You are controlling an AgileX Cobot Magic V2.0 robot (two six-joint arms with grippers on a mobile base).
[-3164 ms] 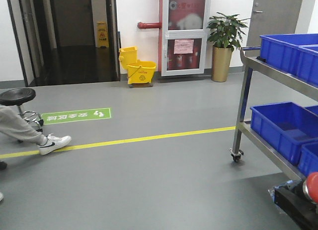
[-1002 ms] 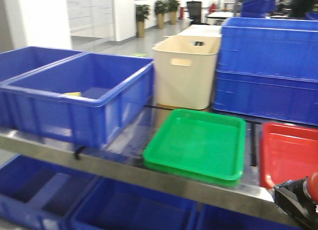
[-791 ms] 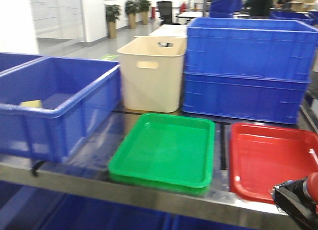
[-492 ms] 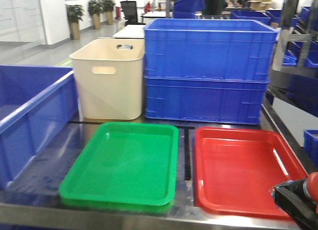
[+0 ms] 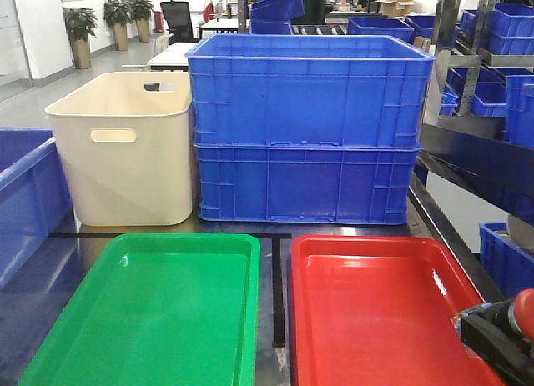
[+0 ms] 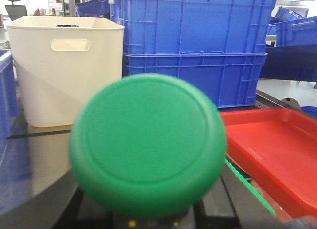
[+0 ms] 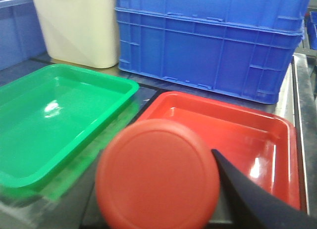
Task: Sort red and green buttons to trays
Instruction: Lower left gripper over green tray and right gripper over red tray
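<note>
The green tray (image 5: 146, 315) and the red tray (image 5: 388, 315) lie side by side on a steel shelf, both with nothing in them. My left gripper (image 6: 148, 216) is shut on the green button (image 6: 148, 150), whose round cap fills the left wrist view; the red tray (image 6: 277, 147) shows to its right. My right gripper (image 5: 501, 340) is shut on the red button (image 5: 526, 313) at the front right, near the red tray's corner. In the right wrist view the red button (image 7: 157, 174) hovers before the gap between the green tray (image 7: 59, 110) and the red tray (image 7: 247, 132).
A cream tub (image 5: 125, 152) with handle slots stands behind the green tray. Two stacked blue crates (image 5: 309, 127) stand behind the red tray. Another blue crate (image 5: 25, 194) is at the left. Racks with more blue crates (image 5: 501, 77) are on the right.
The view has swung from the open floor to the shelf, then shifted right until both trays lie centred and close. The red button stays in my right gripper.
</note>
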